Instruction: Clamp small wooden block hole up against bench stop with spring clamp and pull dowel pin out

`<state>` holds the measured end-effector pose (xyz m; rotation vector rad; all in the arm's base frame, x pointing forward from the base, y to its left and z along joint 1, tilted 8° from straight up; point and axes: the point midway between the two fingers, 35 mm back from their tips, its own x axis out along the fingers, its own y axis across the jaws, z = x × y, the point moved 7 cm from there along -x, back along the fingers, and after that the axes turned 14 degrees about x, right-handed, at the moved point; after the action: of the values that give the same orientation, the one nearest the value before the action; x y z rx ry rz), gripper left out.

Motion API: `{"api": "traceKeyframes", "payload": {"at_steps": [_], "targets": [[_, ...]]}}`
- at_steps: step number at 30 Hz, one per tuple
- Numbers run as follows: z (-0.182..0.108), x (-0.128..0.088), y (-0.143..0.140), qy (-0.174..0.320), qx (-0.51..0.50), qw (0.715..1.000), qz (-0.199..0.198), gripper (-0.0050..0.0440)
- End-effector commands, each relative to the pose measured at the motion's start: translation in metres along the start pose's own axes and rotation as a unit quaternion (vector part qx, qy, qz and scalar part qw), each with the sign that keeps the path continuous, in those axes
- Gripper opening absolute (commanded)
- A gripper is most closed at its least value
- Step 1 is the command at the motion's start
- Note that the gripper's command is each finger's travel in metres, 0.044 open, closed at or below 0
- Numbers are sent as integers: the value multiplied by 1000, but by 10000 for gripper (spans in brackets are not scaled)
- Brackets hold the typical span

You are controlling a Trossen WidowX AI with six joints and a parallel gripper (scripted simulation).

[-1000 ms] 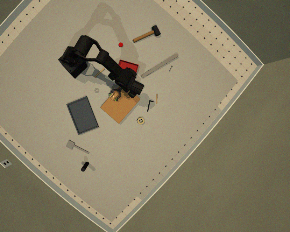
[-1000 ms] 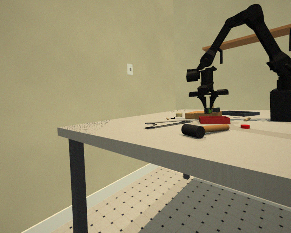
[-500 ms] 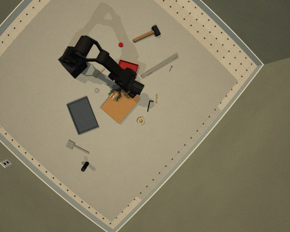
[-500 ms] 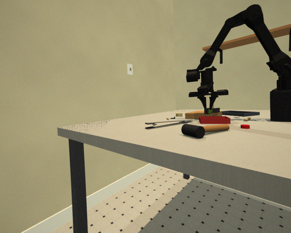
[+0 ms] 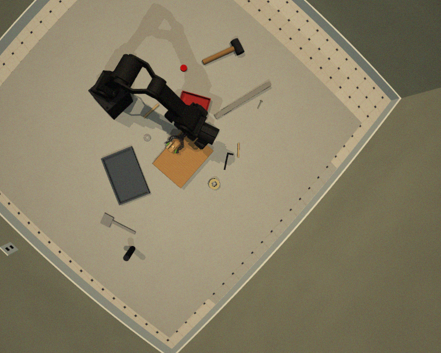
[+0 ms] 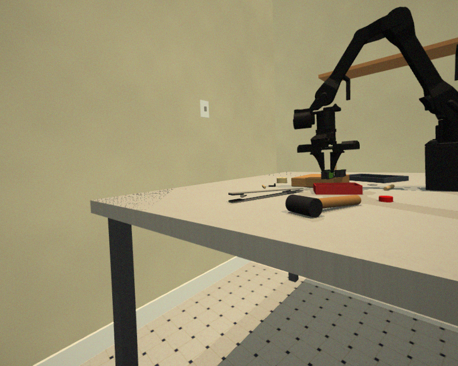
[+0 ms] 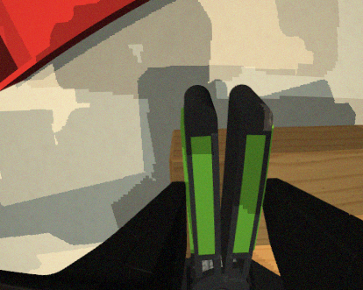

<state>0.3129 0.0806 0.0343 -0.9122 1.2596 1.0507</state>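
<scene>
The wooden board (image 5: 181,172) (image 6: 301,180) (image 7: 321,168) lies on the table. The small pale block is at its upper-left edge, largely covered by the spring clamp (image 5: 182,145) (image 6: 331,175) (image 7: 203,199). The dowel pin (image 6: 336,167) seems to stand up behind the clamp. My gripper (image 6: 328,171) (image 7: 224,193) is shut on the clamp's two green-and-black handles, which stand a narrow gap apart in the wrist view. The jaws are around the block's sides from above, but whether they touch it is too small to tell. The bench stop cannot be told apart from the block.
A red tray (image 5: 194,100) (image 6: 337,188) (image 7: 32,15) lies close beside the board, under the arm. A dark tray (image 5: 126,175) lies left of it. A grey bar (image 5: 242,99), a mallet (image 5: 218,55) (image 6: 341,201), a hex key (image 5: 226,160) and a loose dowel (image 5: 238,149) lie around.
</scene>
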Motion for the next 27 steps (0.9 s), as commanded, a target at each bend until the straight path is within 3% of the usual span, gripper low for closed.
{"api": "traceKeyframes", "payload": {"at_steps": [1, 27], "targets": [[2, -1, -2, -3, -2, 1000, -5, 150], [0, 0, 0, -1, 0, 1000, -1, 390]]}}
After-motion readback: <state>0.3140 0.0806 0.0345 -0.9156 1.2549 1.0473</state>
